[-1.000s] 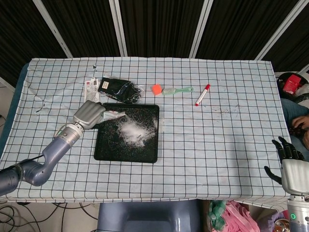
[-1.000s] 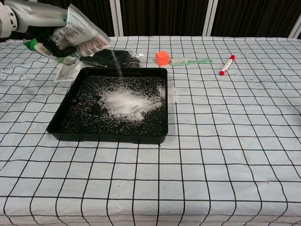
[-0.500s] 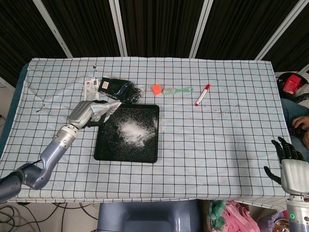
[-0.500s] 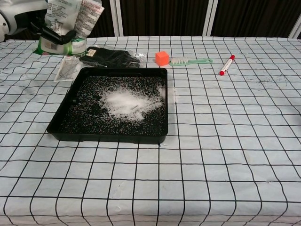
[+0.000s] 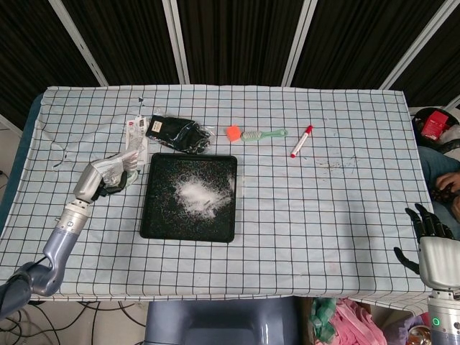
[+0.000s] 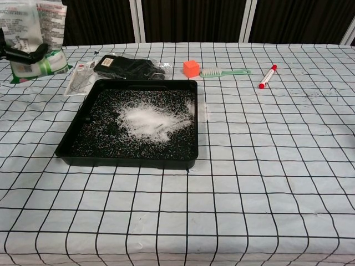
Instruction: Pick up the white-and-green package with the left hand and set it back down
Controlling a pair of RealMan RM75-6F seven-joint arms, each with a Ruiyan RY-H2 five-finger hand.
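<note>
**Left hand gripping the package beside the tray**

I saw the black rectangular plastic tray (image 5: 188, 198), dusted with white powder, on the checked tablecloth (image 5: 323, 208). My left hand (image 5: 97, 180) grasped the white-and-green package (image 6: 34, 39) upright, left of the tray. My right hand (image 5: 435, 251) hung off the table's right edge, fingers spread, holding nothing.

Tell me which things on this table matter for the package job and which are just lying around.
Job: white-and-green package, held upright by the left hand; black tray of white powder.

Lying about: black packet, orange cube, green brush, red marker, small flat packet.
</note>
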